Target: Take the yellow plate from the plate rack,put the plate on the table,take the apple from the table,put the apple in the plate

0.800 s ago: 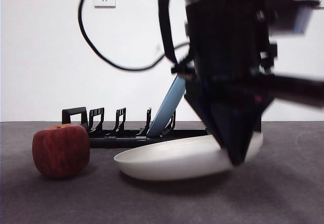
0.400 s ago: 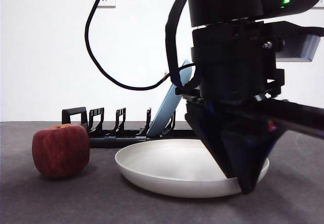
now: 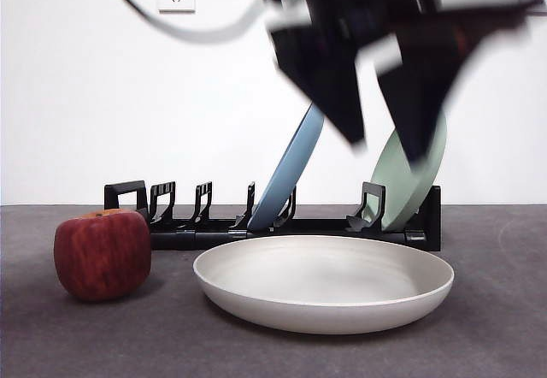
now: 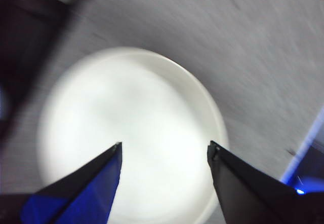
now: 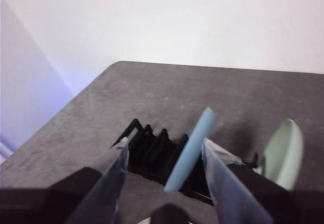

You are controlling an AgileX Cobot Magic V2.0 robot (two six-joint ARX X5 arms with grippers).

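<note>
Yellow plate (image 3: 323, 282) — lay flat on the table (image 3: 479, 344), lower centre of the front view, just in front of the plate rack (image 3: 205, 228); lifting out and setting down both looked done.

Apple (image 3: 102, 254) — stood on the table at lower left, beside the plate but apart from it, untouched; carrying it into the plate was left to do.

Rack — held a blue plate (image 3: 291, 173) and a sage-green plate (image 3: 414, 181), both leaning.

Left gripper (image 4: 164, 150) — hung over the plate, jaws apart, nothing between them.

Right gripper (image 5: 163, 148) — high up on the near side of the rack, jaws apart, empty.
</note>
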